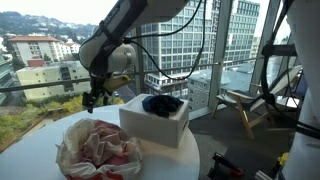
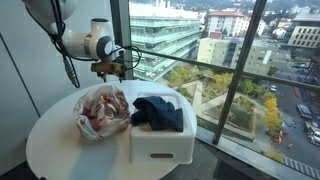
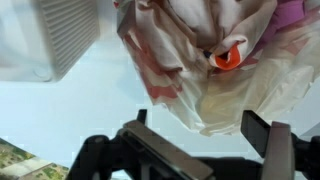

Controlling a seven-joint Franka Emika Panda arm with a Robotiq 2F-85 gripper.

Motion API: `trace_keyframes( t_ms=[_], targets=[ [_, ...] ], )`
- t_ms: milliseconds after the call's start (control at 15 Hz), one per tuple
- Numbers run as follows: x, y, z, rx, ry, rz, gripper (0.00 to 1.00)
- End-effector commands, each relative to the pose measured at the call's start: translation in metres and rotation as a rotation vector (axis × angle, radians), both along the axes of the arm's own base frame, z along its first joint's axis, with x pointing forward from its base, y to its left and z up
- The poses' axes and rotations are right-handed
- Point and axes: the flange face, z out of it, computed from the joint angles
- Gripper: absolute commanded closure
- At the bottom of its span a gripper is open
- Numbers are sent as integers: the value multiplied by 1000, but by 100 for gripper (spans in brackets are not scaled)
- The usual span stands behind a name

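A clear plastic bag of pink and white cloth lies on the round white table. It also shows in an exterior view and in the wrist view, with an orange spot on it. My gripper hangs open and empty above the table's far edge, just beyond the bag; in an exterior view it is above the bag's far side. In the wrist view the gripper has its fingers spread, with the bag's edge between and ahead of them, untouched.
A white ribbed bin turned upside down with dark blue cloth on top stands beside the bag; it also shows in an exterior view and in the wrist view. Floor-to-ceiling windows stand behind the table. A wooden chair is off to the side.
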Motion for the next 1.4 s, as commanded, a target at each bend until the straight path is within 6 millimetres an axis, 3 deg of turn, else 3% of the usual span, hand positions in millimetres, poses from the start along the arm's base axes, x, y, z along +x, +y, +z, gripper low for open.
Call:
trace_keyframes(
  t_ms=[0, 267, 667, 1000, 1333],
  targets=[
    [-31, -55, 53, -13, -72, -187, 0],
    [-62, -124, 77, -3, -87, -414, 0],
    [-93, -202, 57, -60, -73, -752, 0],
    [-91, -238, 23, -124, -58, -1000, 0],
    [-78, -237, -20, -129, 15, -1063, 0]
  ],
)
